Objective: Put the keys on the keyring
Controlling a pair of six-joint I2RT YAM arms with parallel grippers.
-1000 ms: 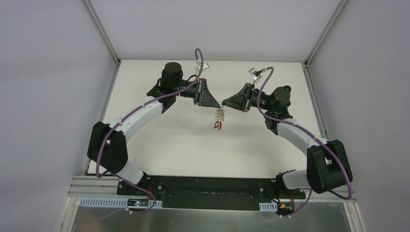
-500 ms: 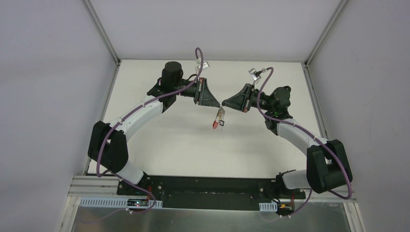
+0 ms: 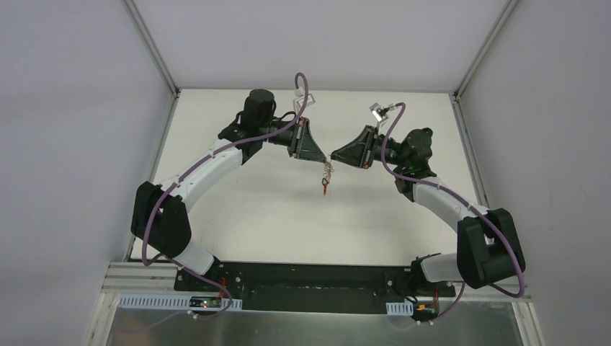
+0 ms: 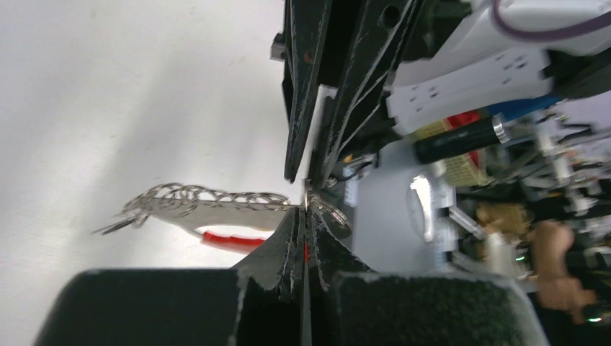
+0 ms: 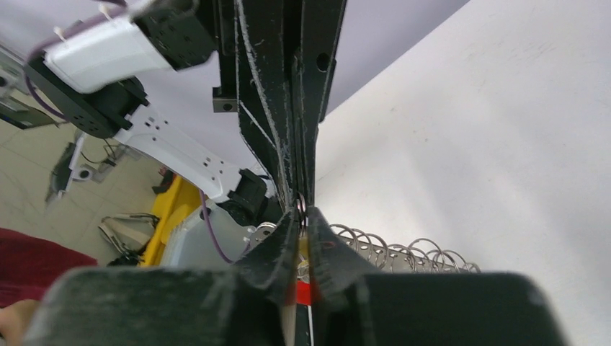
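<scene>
Left pincer (image 4: 305, 220) pressed together, apparently pinching thin metal of keyring (image 4: 209, 205). Right pincer (image 5: 299, 220) tip-to-tip with it, opening slightly. Keyring dangles above tabletop (image 3: 288, 216), keys indistinct. Advice: hold left clamp firm, right works gently, no tugging.

Dangling keys (image 3: 327, 176) swung back toward centre, bunch hangs narrower; left tool (image 4: 305, 216) pinched tighter, wrist shifted slightly.

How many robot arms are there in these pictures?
2. The left arm reaches in from the left and the right arm from the right. Their tips meet above the table, where the keyring dangles. No third arm shows.
</scene>
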